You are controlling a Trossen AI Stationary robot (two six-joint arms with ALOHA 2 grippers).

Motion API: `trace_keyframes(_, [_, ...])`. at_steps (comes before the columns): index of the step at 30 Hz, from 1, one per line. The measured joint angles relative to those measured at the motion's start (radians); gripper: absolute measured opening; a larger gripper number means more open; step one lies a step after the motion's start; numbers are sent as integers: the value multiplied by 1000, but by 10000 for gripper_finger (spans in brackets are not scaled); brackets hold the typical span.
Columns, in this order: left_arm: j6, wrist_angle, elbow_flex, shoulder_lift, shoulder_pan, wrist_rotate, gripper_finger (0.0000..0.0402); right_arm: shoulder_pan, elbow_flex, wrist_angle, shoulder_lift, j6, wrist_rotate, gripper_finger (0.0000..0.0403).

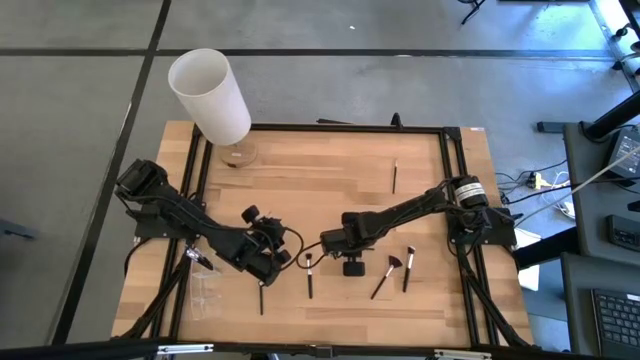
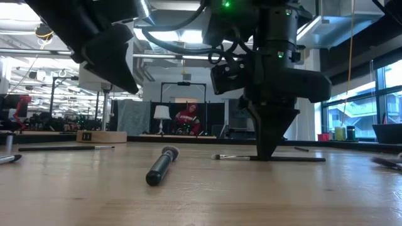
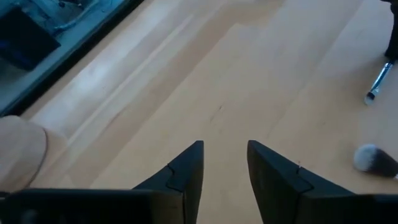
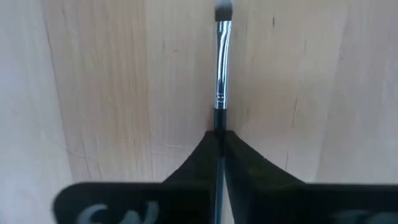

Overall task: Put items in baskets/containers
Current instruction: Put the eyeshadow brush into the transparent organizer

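The wooden table [image 1: 330, 160] fills the middle of the overhead picture, with a tall white cylinder [image 1: 210, 95] standing at its upper left corner.

The right arm reaches in from the right edge toward the centre. Its right gripper [image 4: 219, 138] is down at the table surface with both fingers pressed together on the dark handle of a thin makeup brush [image 4: 221, 68]. In its wrist picture the silver ferrule and small grey tuft run straight out from the fingertips toward the top of the frame. In the table-level picture the same brush [image 2: 270, 157] lies flat on the wood under the gripper tip, right of centre.

The left arm comes in from the left edge. Its left gripper [image 3: 224, 155] hangs above bare wood with a clear gap between the fingers and nothing between them. A fluffy grey brush head [image 3: 375, 158] and a silver-ferruled brush [image 3: 379, 78] sit off at the right edge of that wrist picture, apart from the fingers.

From above, loose brushes lie along the lower middle of the table: a fan-headed brush [image 1: 386, 273], one just right of it [image 1: 408, 268], one [image 1: 309, 280] left of them, and one [image 1: 394, 176] alone in the upper right.

The clear container [image 1: 203, 287] at the lower left is faint against the wood, and I cannot make out its contents. A stubby dark brush [image 2: 161, 166] lies in the foreground at table level.
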Motion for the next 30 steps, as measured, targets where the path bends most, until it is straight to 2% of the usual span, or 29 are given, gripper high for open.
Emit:
trace_keyframes(10, [-19,-1,0,0,0,46,109,1,-6,10,-9,44,22,15])
trace_keyframes(14, [-51,-1,0,0,0,49,109,1,-11,14,-92,48,37,17])
trace_keyframes(22, [-17,78,-3,0,-8,41,118,-2,-31,26,-354,82,224,18])
trace_keyframes(25, [43,157,-3,0,-19,-1,126,2,-83,114,-454,96,239,18])
trace_keyframes(30, [186,342,-3,0,-40,-105,148,33,-261,446,-604,96,240,21])
